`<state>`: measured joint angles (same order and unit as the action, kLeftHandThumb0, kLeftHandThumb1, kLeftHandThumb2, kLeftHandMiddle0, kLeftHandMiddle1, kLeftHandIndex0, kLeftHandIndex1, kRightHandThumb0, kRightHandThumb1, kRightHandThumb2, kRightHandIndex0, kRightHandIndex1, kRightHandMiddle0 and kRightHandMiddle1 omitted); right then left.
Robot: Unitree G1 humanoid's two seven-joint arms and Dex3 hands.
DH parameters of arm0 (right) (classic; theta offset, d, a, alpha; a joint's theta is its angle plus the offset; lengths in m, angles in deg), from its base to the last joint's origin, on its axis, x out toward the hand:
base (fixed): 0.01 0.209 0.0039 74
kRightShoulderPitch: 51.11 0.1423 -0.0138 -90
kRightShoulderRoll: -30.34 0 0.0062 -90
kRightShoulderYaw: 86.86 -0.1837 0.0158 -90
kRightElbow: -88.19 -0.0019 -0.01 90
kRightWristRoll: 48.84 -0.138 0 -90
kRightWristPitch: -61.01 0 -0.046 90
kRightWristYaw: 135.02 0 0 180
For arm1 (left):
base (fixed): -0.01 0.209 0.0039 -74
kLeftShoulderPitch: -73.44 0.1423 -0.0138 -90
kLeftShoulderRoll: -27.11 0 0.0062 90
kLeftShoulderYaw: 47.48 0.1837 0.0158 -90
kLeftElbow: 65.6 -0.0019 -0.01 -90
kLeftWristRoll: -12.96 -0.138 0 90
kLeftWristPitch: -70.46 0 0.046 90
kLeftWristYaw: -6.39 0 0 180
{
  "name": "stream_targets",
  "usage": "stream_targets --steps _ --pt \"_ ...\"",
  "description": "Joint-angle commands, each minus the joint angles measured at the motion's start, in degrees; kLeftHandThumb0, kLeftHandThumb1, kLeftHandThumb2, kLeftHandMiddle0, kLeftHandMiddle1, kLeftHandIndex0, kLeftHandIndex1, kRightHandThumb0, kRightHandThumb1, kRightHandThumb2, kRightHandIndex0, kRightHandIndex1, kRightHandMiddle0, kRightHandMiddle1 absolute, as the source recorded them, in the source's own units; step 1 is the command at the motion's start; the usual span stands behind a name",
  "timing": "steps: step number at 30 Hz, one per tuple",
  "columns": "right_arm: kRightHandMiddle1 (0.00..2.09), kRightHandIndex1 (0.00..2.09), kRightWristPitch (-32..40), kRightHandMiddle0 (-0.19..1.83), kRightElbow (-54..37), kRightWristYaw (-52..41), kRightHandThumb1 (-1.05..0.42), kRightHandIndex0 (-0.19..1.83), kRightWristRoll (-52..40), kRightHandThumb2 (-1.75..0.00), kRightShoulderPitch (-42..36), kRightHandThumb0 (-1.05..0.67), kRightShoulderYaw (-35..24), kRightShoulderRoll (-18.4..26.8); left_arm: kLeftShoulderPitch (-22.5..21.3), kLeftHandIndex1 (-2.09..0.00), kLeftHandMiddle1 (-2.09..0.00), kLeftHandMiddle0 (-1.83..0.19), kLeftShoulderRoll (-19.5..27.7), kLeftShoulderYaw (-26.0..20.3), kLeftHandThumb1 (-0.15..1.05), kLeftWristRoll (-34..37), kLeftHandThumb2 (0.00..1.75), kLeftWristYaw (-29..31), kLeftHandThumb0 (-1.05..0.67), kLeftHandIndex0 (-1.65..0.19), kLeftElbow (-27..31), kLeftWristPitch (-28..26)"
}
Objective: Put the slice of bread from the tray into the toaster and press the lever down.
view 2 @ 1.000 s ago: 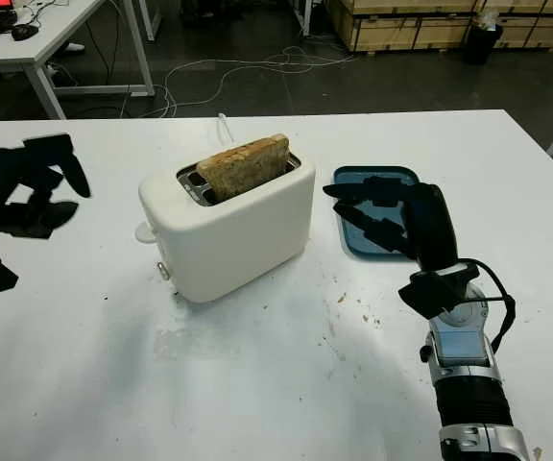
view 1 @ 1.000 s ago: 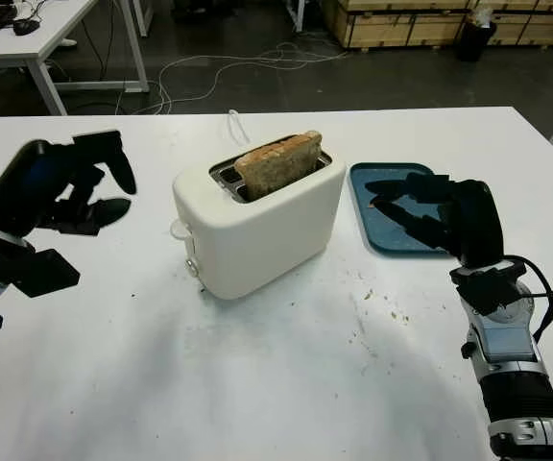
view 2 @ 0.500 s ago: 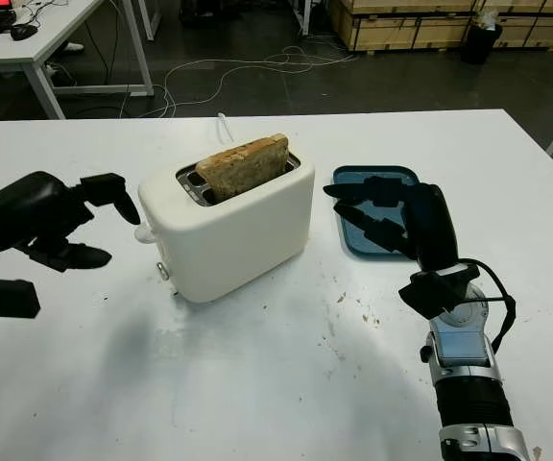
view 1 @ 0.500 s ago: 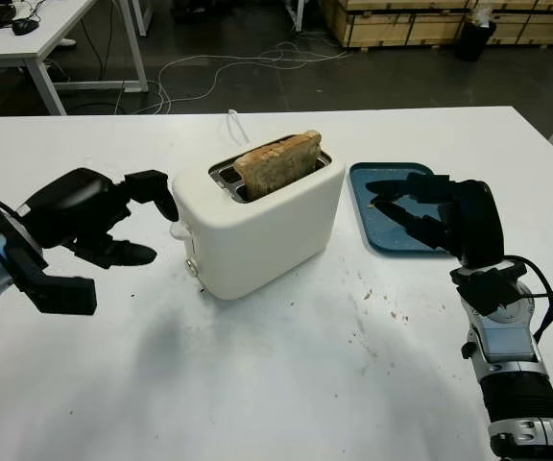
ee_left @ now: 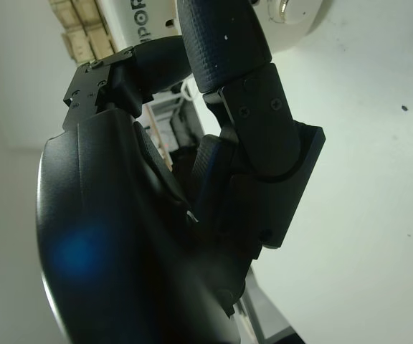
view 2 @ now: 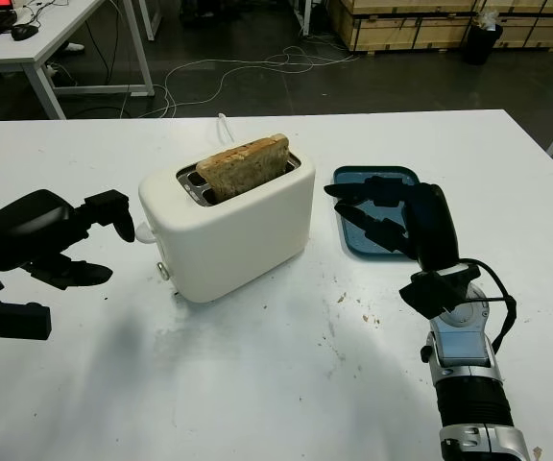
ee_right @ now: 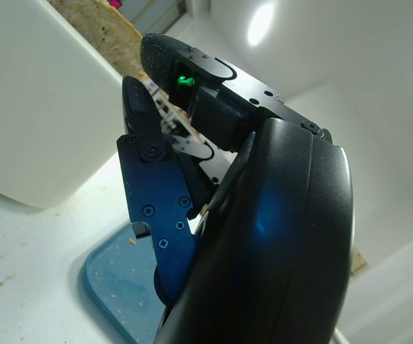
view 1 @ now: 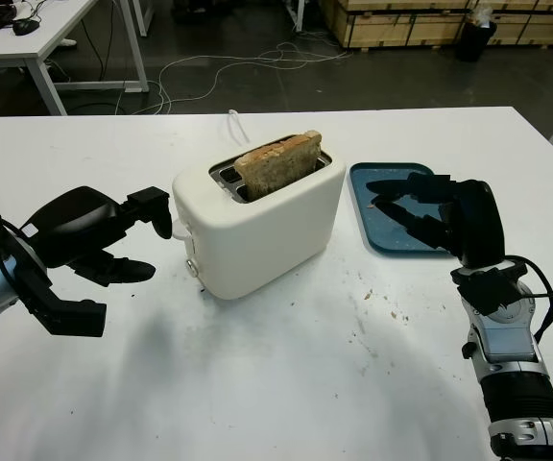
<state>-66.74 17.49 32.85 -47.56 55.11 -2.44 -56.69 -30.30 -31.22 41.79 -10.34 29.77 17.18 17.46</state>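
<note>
Left hand (view 1: 113, 240) holds nothing, fingers released, positioned just beside the lever end of the white toaster (view 1: 257, 226), its upper fingertip close to the lever knob (view 1: 180, 229) though contact cannot be confirmed. Right hand (view 1: 430, 211) is likewise released and empty, poised over the blue tray (view 1: 372, 187) to the toaster's right. Bread slice (view 1: 278, 163) stands upright in the toaster slot, its upper part protruding above the top, with crumbs (view 1: 377, 307) scattered on the white table (view 1: 276, 384) in front.
</note>
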Motion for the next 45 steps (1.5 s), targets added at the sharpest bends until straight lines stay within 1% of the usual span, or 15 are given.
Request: stream_targets --steps 1,4,7,10,13,19,24,28,31,40,45 --pt "0.01 0.87 0.1 1.13 -0.2 0.1 -0.92 0.84 -0.1 -0.06 0.3 -0.23 0.0 0.2 -0.5 -1.75 -1.75 -1.57 1.1 0.3 0.92 -0.6 0.92 0.0 -1.05 0.00 0.3 -0.2" --pt "0.01 0.87 0.0 1.12 -0.1 0.1 -0.92 0.84 0.0 -0.07 0.4 -0.24 0.0 0.3 -0.7 -1.75 -1.75 -1.57 1.0 0.2 0.92 -0.6 0.93 -0.4 -1.05 0.00 0.2 0.2" --pt "0.01 0.87 0.2 1.12 -0.1 0.0 -0.92 0.85 -0.1 -0.07 0.4 -0.24 0.0 0.2 -0.8 -1.75 -1.75 -1.57 0.5 -0.4 0.92 -0.4 0.93 -2.1 -1.05 0.00 -0.4 1.3" --pt "0.01 0.88 0.6 1.12 -0.4 -0.1 -0.92 0.84 -0.1 -0.07 0.3 -0.23 0.2 0.1 -0.8 -1.74 -1.75 -1.57 -1.0 -1.9 0.92 0.1 0.92 -6.8 -1.05 0.00 -2.3 4.5" --pt "0.01 0.88 1.2 1.12 -0.8 0.2 -0.92 0.84 0.2 -0.07 0.1 -0.24 0.2 0.0 -1.0 -1.63 -1.75 -1.57 -1.4 -2.6 0.92 0.6 0.94 -10.1 -1.05 0.00 -4.0 7.3" --pt "0.01 0.89 1.1 1.12 -0.9 0.5 -0.92 0.84 0.6 -0.07 0.1 -0.24 0.1 0.1 -1.1 -1.55 -1.75 -1.57 -2.0 -2.4 0.92 1.7 0.93 -11.7 -1.05 0.00 -5.5 9.4" --pt "0.01 0.89 1.2 1.12 -0.7 0.1 -0.92 0.83 -0.1 -0.07 0.0 -0.23 0.1 0.0 -0.7 -1.49 -1.75 -1.57 -1.8 -1.7 0.92 0.5 0.95 -11.4 -1.05 0.00 -6.0 10.0" --pt "0.01 0.90 0.5 1.12 -0.3 0.3 -0.92 0.83 0.4 -0.08 0.2 -0.24 0.1 0.1 -1.1 -1.45 -1.75 -1.57 -2.1 -0.6 0.92 -1.6 0.95 -12.3 -1.05 0.00 -7.9 11.9" --pt "0.01 0.90 0.4 1.12 -0.2 0.4 -0.92 0.83 0.5 -0.07 0.2 -0.24 0.1 0.1 -1.3 -1.44 -1.75 -1.57 -2.6 0.6 0.92 -1.8 0.94 -12.5 -1.05 0.00 -9.5 12.8" --pt "0.01 0.90 0.9 1.12 -0.5 0.4 -0.92 0.84 0.4 -0.07 0.0 -0.24 0.1 0.1 -2.0 -1.48 -1.75 -1.57 -3.5 3.6 0.92 -4.8 0.93 -14.2 -1.05 0.00 -12.9 14.3" --pt "0.01 0.89 0.6 1.12 -0.4 0.6 -0.92 0.83 0.7 -0.08 0.1 -0.24 0.1 0.1 -2.1 -1.51 -1.75 -1.57 -3.6 4.4 0.92 -5.6 0.93 -14.9 -1.05 0.00 -13.8 14.0"
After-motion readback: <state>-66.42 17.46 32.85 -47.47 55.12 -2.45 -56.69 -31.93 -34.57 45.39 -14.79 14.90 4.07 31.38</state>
